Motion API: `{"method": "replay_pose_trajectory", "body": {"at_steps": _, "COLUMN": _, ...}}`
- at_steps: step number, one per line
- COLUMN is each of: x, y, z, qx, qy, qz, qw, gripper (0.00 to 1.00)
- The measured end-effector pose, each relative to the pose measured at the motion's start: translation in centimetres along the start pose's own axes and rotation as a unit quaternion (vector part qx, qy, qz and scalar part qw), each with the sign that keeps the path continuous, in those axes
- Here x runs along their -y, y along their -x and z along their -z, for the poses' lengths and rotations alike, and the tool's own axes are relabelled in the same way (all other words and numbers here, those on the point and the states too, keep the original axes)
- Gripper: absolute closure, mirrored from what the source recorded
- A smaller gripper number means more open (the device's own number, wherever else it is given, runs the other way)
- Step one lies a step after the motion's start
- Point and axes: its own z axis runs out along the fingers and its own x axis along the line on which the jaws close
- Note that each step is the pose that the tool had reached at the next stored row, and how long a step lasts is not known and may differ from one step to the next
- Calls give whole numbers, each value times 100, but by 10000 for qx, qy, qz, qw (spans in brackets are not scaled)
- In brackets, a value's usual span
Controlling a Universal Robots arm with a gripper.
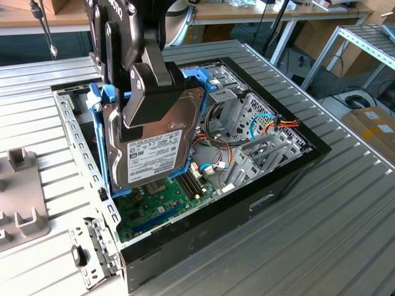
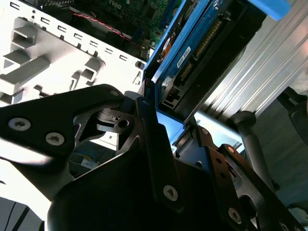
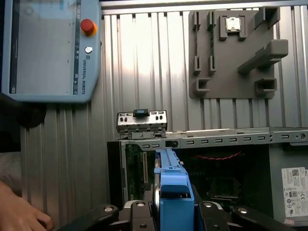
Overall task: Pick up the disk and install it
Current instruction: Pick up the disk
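The fingers (image 1: 143, 108) are clamped on the disk (image 1: 157, 154) and carry it over the open case (image 1: 216, 231). In the exterior view one finger lies across the upper part of its labelled face, and the other is hidden behind it. In the second wrist view the disk (image 2: 202, 53) runs straight away from the fingers (image 2: 150, 130), which pinch its near end from both flat sides.

So the disk hangs below the fingers on edge. Its long axis runs nearly straight down, leaning a little, and its label faces the exterior view's front. The blue frame shows along both long sides. In the first wrist view the frame edge (image 3: 175, 192) points from the fingers into the case.

The lower end is over the green board (image 1: 154, 206), close to the perforated case wall (image 1: 77, 139) on the exterior view's left. I cannot tell whether it touches anything there. The grey metal cages (image 1: 237, 102) stand further to the exterior view's right, beside the disk and not under it. As I judge it, the disk is lifted but not yet seated.
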Motion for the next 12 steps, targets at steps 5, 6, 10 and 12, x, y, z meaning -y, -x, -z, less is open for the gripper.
{"method": "replay_pose_trajectory", "body": {"at_steps": 5, "x": 6, "y": -9, "z": 0, "qx": 0, "qy": 0, "qz": 0, "qw": 10000, "gripper": 63}}
{"method": "replay_pose_trajectory", "body": {"at_steps": 6, "x": 8, "y": -12, "z": 0, "qx": 0, "qy": 0, "qz": 0, "qw": 10000, "gripper": 63}}
{"method": "replay_pose_trajectory", "body": {"at_steps": 10, "x": 13, "y": -18, "z": 0, "qx": 0, "qy": 0, "qz": 0, "qw": 10000, "gripper": 63}}
{"method": "replay_pose_trajectory", "body": {"at_steps": 12, "x": 16, "y": -21, "z": 0, "qx": 0, "qy": 0, "qz": 0, "qw": 10000, "gripper": 63}}
